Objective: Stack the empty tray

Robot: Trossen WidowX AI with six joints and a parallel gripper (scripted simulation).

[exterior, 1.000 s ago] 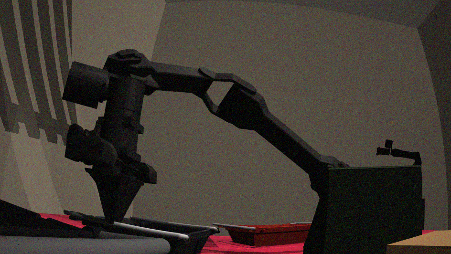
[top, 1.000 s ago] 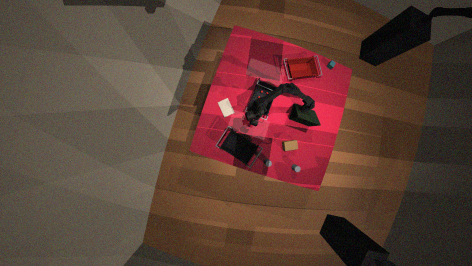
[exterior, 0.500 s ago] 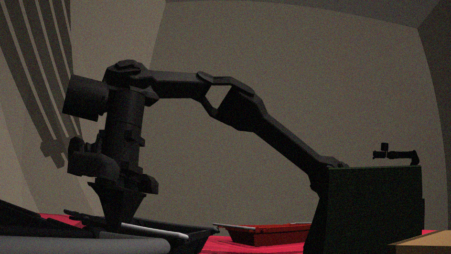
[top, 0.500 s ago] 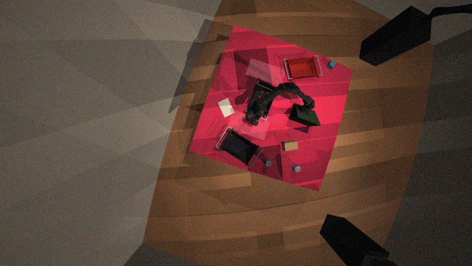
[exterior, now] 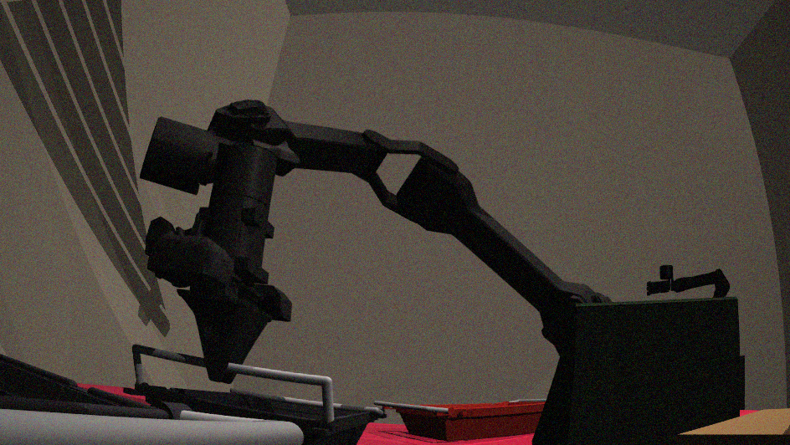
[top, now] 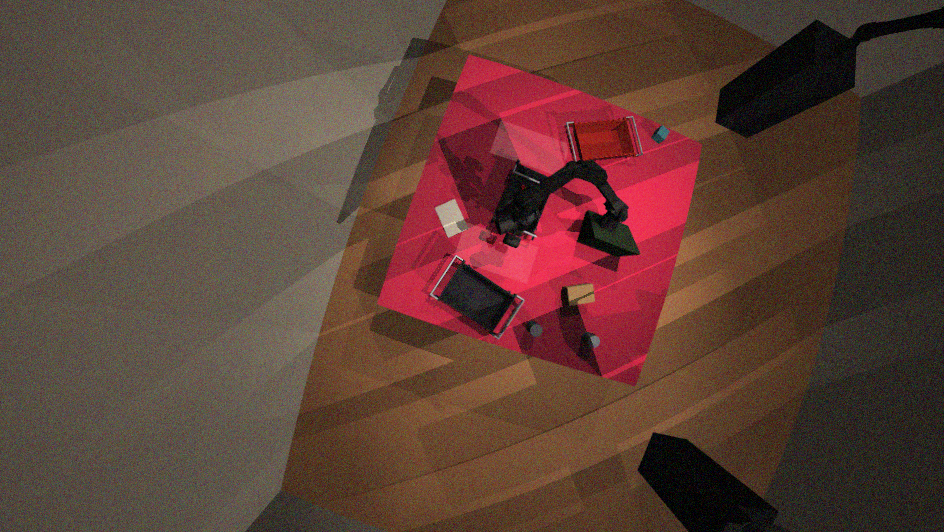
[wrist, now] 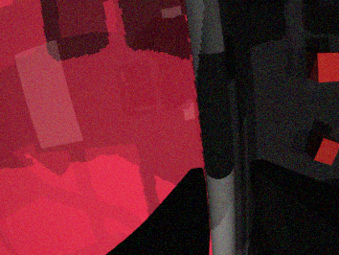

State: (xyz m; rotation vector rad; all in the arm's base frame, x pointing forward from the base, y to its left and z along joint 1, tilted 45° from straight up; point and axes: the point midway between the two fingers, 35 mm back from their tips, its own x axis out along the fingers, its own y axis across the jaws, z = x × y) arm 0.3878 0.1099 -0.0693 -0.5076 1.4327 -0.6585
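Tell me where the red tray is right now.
In the top view the red tray lies near the far-right corner of the red mat, beside a small teal block, apart from the arm's green base.
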